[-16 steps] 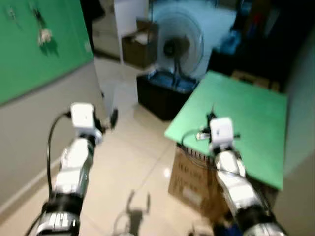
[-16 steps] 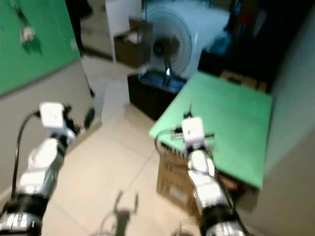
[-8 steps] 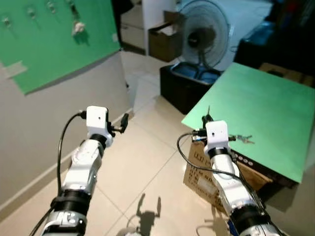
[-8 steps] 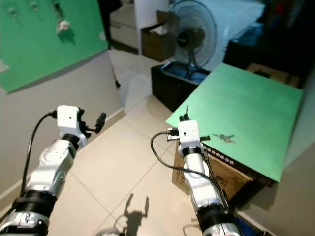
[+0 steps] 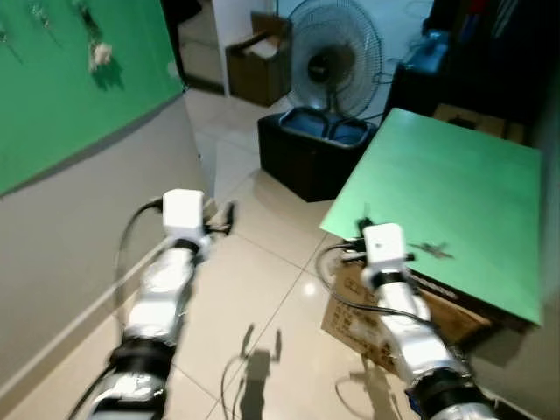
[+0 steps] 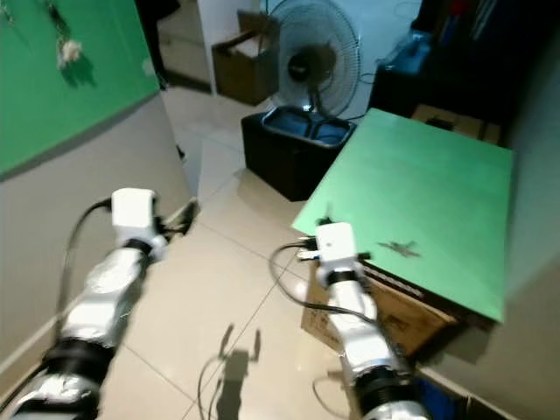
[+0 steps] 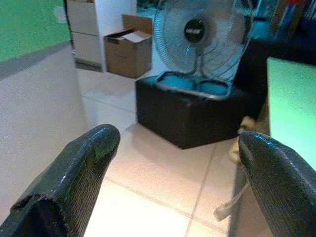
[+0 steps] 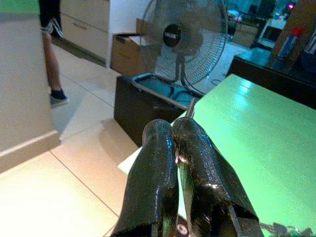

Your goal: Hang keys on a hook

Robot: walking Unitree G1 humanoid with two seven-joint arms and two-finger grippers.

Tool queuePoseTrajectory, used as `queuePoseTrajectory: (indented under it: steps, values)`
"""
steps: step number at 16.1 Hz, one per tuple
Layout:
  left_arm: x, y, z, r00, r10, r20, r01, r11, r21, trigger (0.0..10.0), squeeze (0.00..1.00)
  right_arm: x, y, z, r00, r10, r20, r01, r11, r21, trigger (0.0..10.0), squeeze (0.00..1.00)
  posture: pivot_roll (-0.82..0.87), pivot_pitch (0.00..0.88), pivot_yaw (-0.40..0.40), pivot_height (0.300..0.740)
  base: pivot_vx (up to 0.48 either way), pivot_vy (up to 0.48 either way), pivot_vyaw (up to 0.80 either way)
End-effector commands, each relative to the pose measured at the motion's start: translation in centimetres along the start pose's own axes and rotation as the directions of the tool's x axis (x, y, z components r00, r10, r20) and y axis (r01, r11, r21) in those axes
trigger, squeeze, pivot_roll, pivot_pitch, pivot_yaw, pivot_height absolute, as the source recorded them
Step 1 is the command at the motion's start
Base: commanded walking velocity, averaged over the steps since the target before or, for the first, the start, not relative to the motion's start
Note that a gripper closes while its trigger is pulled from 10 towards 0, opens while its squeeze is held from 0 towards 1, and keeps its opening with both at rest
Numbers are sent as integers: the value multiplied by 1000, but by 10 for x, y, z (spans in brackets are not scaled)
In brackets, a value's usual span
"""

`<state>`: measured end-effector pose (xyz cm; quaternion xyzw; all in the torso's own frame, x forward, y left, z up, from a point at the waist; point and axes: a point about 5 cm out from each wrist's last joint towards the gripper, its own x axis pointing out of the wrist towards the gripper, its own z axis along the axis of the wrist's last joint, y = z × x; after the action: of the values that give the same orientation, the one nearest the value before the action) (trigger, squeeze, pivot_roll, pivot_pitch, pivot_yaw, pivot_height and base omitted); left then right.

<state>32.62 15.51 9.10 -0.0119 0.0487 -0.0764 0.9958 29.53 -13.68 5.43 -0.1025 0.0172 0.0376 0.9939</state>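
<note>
A small bunch of keys (image 5: 433,250) lies on the green tabletop (image 5: 455,175) to my right, also seen at the edge of the right wrist view as keys (image 8: 284,229). My right gripper (image 5: 362,227) is shut on a key, hovering at the table's near left edge, a short way left of the keys. My left gripper (image 5: 224,215) is open with nothing between its fingers, held over the tiled floor near the grey wall. High on the left wall hangs a green board (image 5: 61,96) with hooks; a small white object (image 5: 96,55) hangs from one.
A standing fan (image 5: 333,59) sits on a black box (image 5: 311,153) ahead. A cardboard box (image 5: 376,319) is under the green table, and another carton (image 5: 258,54) stands at the back. A person's leg and shoe (image 8: 53,74) are by the wall. Open tiled floor lies between my arms.
The whole picture has swung and sharpened, so the camera moved. Both arms stay raised as before, and the keys still lie on the table.
</note>
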Motion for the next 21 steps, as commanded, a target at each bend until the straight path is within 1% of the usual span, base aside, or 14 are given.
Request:
queuePoseTrajectory:
  steps: [1,3,7,9,12,13,15,18,21]
  values:
    - [-1,9,-2,999,40,-18,-39,999,22,10000,0,6,8,7,999,27,17,-27,1000,13,0,0,-48,0,34,727,379,292,0]
    - [-1,8,-3,999,45,-20,-44,999,27,10000,0,9,9,8,999,32,12,-32,999,17,0,0,-41,0,30,727,382,292,0]
    - [1,4,-2,999,33,-13,-33,999,35,10000,0,15,11,12,999,50,13,-50,999,-14,0,0,-30,0,28,727,448,0,800]
    - [1,1,-3,999,31,-10,-30,999,36,10000,0,16,16,11,997,82,10,-82,996,-26,0,0,-26,0,21,727,472,0,787]
    - [0,0,-4,999,30,-13,-29,998,52,10000,0,15,17,8,996,85,-9,-85,996,-27,0,0,-21,0,18,727,476,0,775]
    - [0,-3,-6,999,26,-22,-24,997,73,10000,0,16,18,7,996,92,-16,-93,995,-32,0,0,-16,0,16,727,420,0,763]
    - [-1,-3,-6,999,36,-20,-34,995,90,10000,0,16,22,6,994,109,-22,-109,993,-41,0,0,3,0,2,727,367,-302,750]
    - [-4,0,-9,998,59,-24,-57,994,91,10000,0,19,28,7,989,144,-26,-146,988,-53,0,0,19,0,-10,727,340,-335,731]
    - [-7,-2,-11,998,58,-28,-55,992,115,10000,0,20,33,8,986,166,-21,-167,985,-39,0,0,38,0,-24,727,291,-376,715]
